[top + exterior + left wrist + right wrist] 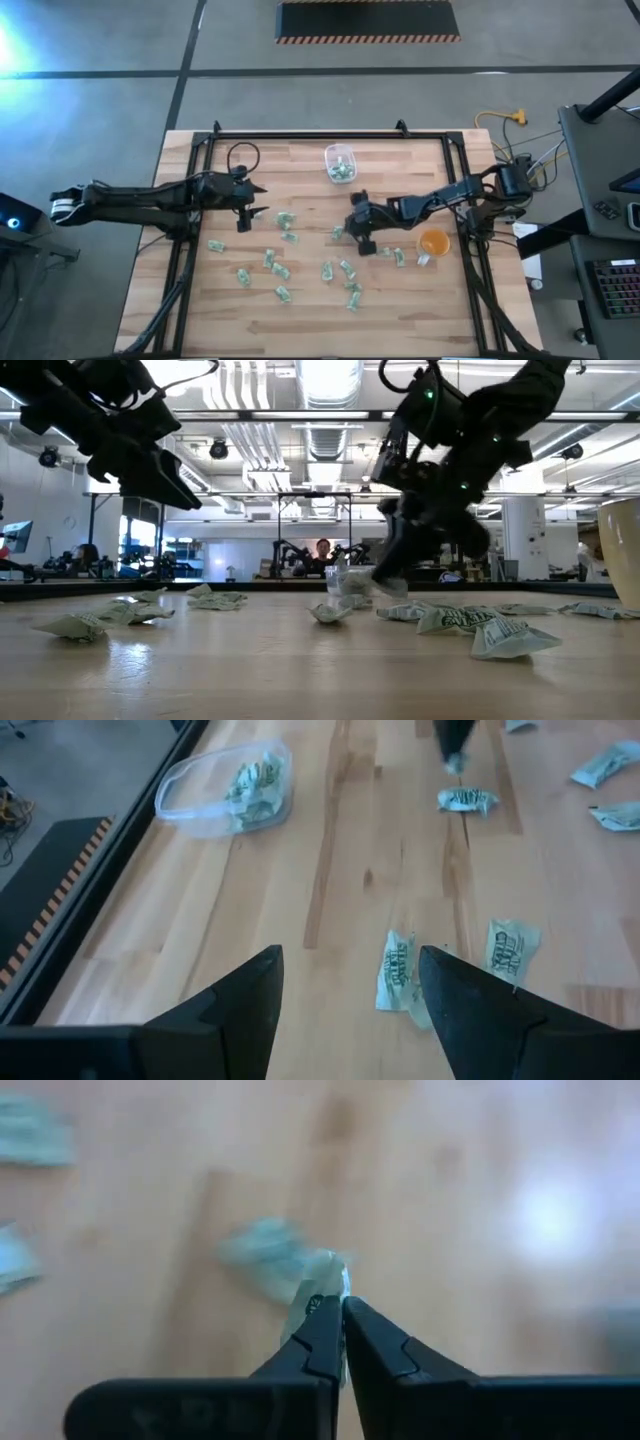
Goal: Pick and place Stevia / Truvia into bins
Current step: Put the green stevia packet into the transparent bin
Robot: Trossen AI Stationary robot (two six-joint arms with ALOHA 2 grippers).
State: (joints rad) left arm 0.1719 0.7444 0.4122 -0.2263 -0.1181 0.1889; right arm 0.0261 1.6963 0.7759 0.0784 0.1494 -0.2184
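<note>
Right tool (343, 1308) low over mid-counter, fingers pressed together, pinching one green-and-white sweetener packet (322, 1280) at its edge; the packet sits at the fingertips just above the wooden counter (300, 320). Left tool (350, 970) hovers over the left part, fingers spread, holding nothing. Loose packets (283, 270) scattered across the counter's middle and near side. Clear tub (341, 162) at far centre, several packets inside. Orange cup (433, 243) right of the right tool.

The right wrist view blurs the tabletop (480, 1200) and its packets (262, 1250). The orange cup (625, 550) is cut off at the low view's right edge.
</note>
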